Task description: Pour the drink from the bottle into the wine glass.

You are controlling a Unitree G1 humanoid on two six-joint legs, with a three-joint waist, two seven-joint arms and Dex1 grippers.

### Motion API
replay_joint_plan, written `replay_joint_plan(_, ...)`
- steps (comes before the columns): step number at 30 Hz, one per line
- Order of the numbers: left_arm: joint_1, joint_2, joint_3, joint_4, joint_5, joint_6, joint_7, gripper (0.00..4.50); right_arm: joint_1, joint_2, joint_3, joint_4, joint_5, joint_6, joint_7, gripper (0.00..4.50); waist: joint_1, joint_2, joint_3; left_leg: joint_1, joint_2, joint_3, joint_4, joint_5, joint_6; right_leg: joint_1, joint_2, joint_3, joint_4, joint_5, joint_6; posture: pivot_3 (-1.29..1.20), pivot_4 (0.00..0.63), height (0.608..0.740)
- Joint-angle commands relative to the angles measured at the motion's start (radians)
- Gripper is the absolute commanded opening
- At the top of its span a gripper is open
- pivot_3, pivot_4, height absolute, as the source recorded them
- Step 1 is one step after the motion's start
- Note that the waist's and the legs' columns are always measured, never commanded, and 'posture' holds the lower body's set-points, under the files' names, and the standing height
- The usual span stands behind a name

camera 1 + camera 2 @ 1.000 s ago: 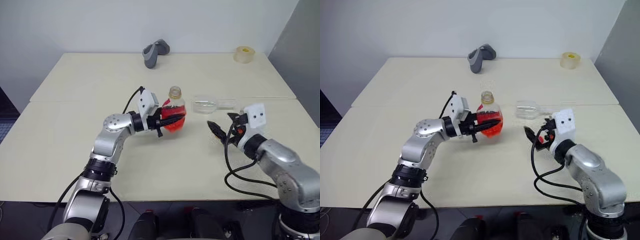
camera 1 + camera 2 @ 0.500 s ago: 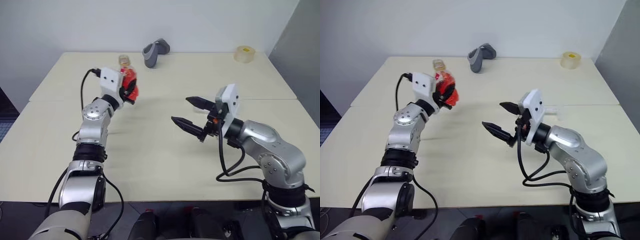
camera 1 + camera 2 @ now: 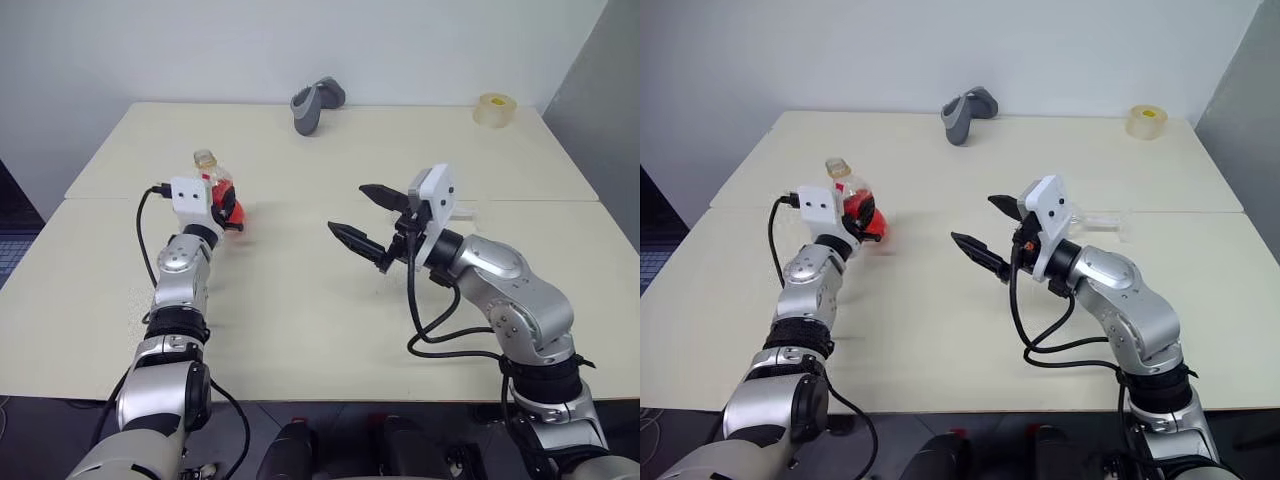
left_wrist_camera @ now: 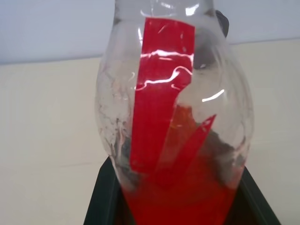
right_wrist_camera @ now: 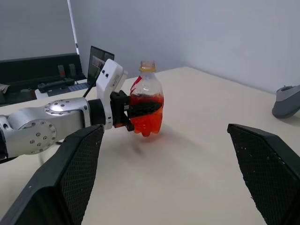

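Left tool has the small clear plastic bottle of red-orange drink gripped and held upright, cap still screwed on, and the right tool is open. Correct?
Not quite: the cap is off. In the right wrist view the small clear plastic bottle ends in an open neck with only the yellow ring. The rest holds: the left tool grips it upright, red-orange drink in the lower half, and the right tool is open.

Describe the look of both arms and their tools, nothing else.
Both arms are built of rounded silver-grey segments with black joint rings and loose black cables. Each wrist carries a white box. The left tool and right tool each have two black, pointed fingers with a textured mesh-like inner face; orange-red parts sit at the right one's base.
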Motion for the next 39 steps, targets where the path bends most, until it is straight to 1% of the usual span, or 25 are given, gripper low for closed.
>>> replay_joint_plan(1,-0.011,-0.009,0.006,0.009,-0.024,-0.045,-0.046,1.08,-0.014,-0.002,-0.012,-0.014,-0.007,-0.021,-0.001,4.50,-0.001,0.000,0.000,0.000,0.000,0.000,0.000,0.000,0.000,0.000,0.000,0.000,0.000,0.000,0.000,0.00,0.150,0.740)
replay_joint_plan(6,-0.004,-0.012,0.005,0.039,-0.015,-0.062,-0.052,1.08,-0.011,0.000,-0.014,-0.015,-0.018,-0.021,-0.007,4.50,-0.001,0.000,0.000,0.000,0.000,0.000,0.000,0.000,0.000,0.000,0.000,0.000,0.000,0.000,0.000,0.00,0.150,0.740)
replay_joint_plan(8,0.004,-0.007,0.002,0.035,-0.012,-0.066,-0.055,1.81,-0.009,-0.001,-0.016,-0.014,-0.021,-0.024,-0.008,4.50,-0.001,0.000,0.000,0.000,0.000,0.000,0.000,0.000,0.000,0.000,0.000,0.000,0.000,0.000,0.000,0.00,0.150,0.740)
replay_joint_plan(9,0.007,-0.005,0.000,0.033,-0.011,-0.068,-0.058,2.06,-0.008,-0.001,-0.017,-0.013,-0.023,-0.025,-0.008,4.50,-0.001,0.000,0.000,0.000,0.000,0.000,0.000,0.000,0.000,0.000,0.000,0.000,0.000,0.000,0.000,0.00,0.150,0.740)
replay_joint_plan(11,0.017,-0.002,-0.006,0.023,-0.003,-0.072,-0.058,2.81,-0.002,-0.005,-0.018,-0.009,-0.028,-0.029,-0.009,4.50,-0.002,0.000,0.000,0.000,0.000,0.000,0.000,0.000,0.000,0.000,0.000,0.000,0.000,0.000,0.000,0.00,0.150,0.740)
replay_joint_plan(16,0.066,-0.003,-0.005,-0.052,-0.011,-0.049,-0.060,4.45,0.012,-0.008,-0.017,-0.009,-0.032,-0.035,-0.008,4.50,-0.002,0.000,0.000,0.000,0.000,0.000,0.000,0.000,0.000,0.000,0.000,0.000,0.001,0.000,0.000,0.00,0.150,0.740)
replay_joint_plan(21,0.140,-0.005,-0.007,-0.183,-0.023,0.013,-0.066,4.48,0.021,-0.012,-0.016,-0.015,-0.033,-0.037,-0.005,4.50,-0.002,0.000,0.000,0.000,0.000,0.000,-0.001,0.000,0.000,0.000,0.000,0.000,0.001,0.000,0.000,0.00,0.150,0.740)
replay_joint_plan(27,0.305,0.041,0.016,-0.533,-0.073,0.227,-0.080,4.48,0.058,-0.036,-0.026,-0.047,-0.033,-0.032,-0.006,4.50,-0.003,0.000,0.000,0.001,0.001,0.000,-0.001,0.000,0.000,0.000,0.000,0.001,0.000,0.000,0.000,0.00,0.150,0.740)
replay_joint_plan(31,0.379,0.085,0.033,-0.688,-0.094,0.348,-0.077,4.48,0.083,-0.063,-0.038,-0.063,-0.044,-0.037,-0.013,4.50,-0.002,0.000,0.000,0.001,0.001,0.000,-0.001,0.000,0.000,0.000,0.000,0.001,0.000,0.000,0.000,0.00,0.150,0.740)
replay_joint_plan(33,0.409,0.127,0.039,-0.751,-0.112,0.416,-0.104,4.48,0.093,-0.099,-0.035,-0.057,-0.090,-0.048,-0.025,4.50,-0.001,0.000,0.000,0.001,0.001,0.000,-0.001,0.000,0.000,0.000,0.000,0.001,0.000,0.000,0.000,0.00,0.150,0.740)
replay_joint_plan(35,0.423,0.161,0.031,-0.803,-0.136,0.468,-0.150,4.48,0.101,-0.151,-0.016,-0.029,-0.176,-0.081,-0.033,4.50,-0.001,0.000,0.000,0.001,0.001,0.000,-0.001,0.000,0.000,0.000,0.000,0.001,0.000,0.000,0.000,0.00,0.150,0.740)
replay_joint_plan(39,0.435,0.209,-0.060,-0.933,-0.216,0.552,-0.327,4.48,0.128,-0.256,0.028,0.073,-0.364,-0.203,-0.052,4.50,0.004,0.000,0.000,0.001,0.000,0.000,-0.001,0.000,0.000,0.001,0.000,0.001,0.000,0.000,0.000,0.00,0.150,0.740)
